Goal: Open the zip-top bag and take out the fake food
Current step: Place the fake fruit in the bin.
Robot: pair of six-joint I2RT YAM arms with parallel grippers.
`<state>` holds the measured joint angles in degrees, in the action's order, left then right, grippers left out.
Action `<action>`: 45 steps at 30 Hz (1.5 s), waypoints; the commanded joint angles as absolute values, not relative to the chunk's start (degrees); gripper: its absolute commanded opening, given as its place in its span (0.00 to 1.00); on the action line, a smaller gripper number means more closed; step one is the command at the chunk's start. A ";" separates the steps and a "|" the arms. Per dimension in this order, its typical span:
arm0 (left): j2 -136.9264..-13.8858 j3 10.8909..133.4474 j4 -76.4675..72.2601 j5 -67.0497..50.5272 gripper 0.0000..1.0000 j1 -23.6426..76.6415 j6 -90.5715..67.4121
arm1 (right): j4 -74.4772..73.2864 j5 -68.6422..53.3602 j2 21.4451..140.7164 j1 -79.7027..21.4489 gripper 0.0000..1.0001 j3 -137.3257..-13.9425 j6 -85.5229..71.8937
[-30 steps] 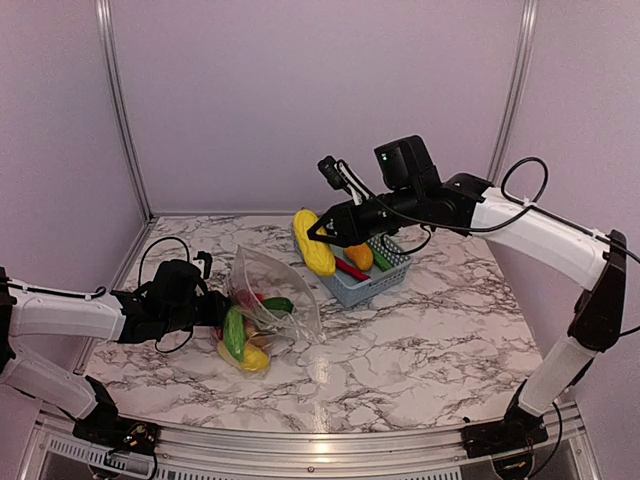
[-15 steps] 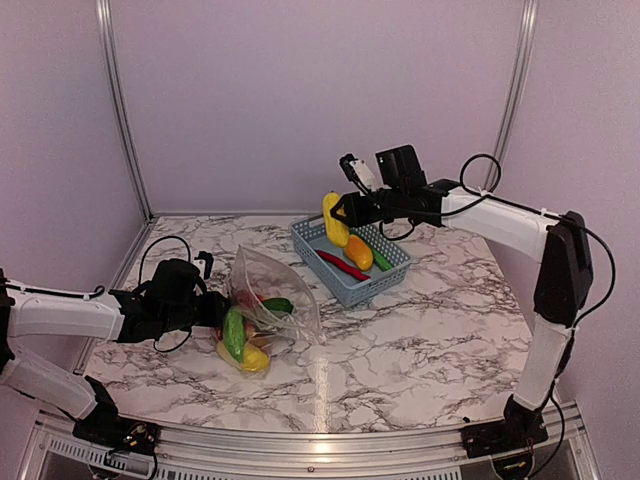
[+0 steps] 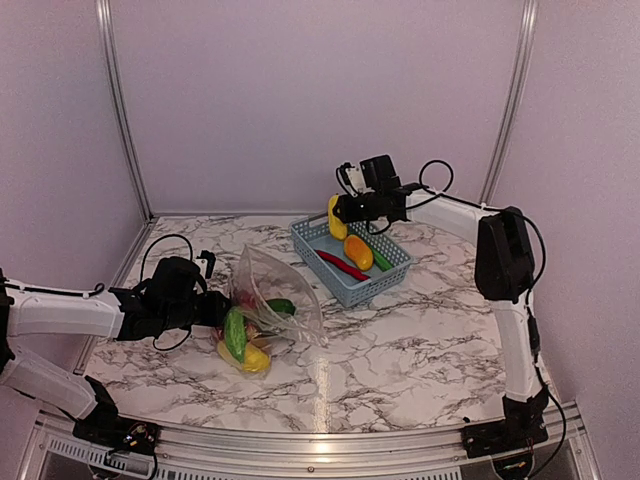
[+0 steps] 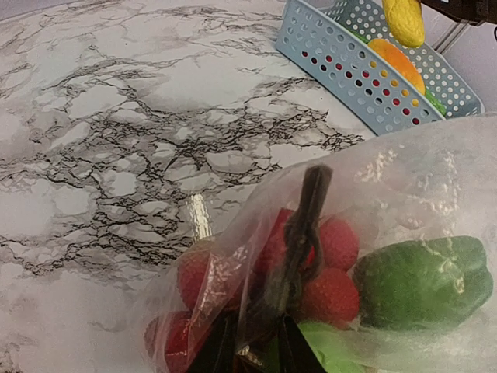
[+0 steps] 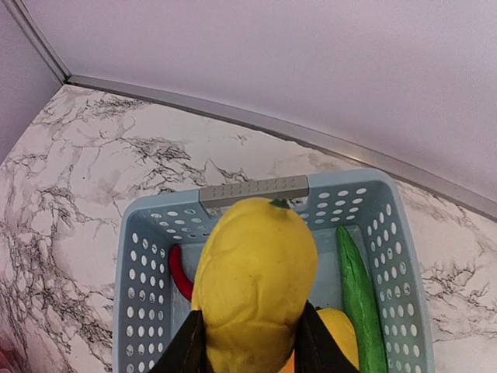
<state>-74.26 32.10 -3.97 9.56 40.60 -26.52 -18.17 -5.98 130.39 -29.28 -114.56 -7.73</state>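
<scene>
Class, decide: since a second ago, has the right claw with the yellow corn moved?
Yes. The right claw and corn went back and rightwards, from the basket's left edge to above its far end.

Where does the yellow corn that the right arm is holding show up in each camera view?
Top external: yellow corn at upper centre, over the blue basket.
Left wrist: top right edge, only its lower end.
Right wrist: bottom centre, held in the right pincer.
Shared landmark: the blue basket.
</scene>
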 commanded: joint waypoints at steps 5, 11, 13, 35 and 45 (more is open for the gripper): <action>-74.23 33.41 -1.54 8.75 0.22 40.39 -26.07 | -20.31 -1.85 137.28 -28.85 0.32 -122.37 -20.75; -73.83 33.57 -1.26 8.88 0.22 40.38 -25.81 | -14.94 -3.48 138.44 -28.87 0.35 -120.66 -30.27; -73.70 33.59 -1.19 8.81 0.22 40.35 -25.75 | -14.12 -4.59 139.02 -28.85 0.38 -121.15 -31.76; -72.83 32.89 -1.32 9.49 0.22 40.35 -25.97 | -13.79 -6.19 127.54 -30.14 0.59 -112.92 -27.37; -70.84 31.92 -1.32 10.87 0.22 40.34 -26.69 | -14.85 -7.06 113.08 -33.28 0.49 -100.51 -21.09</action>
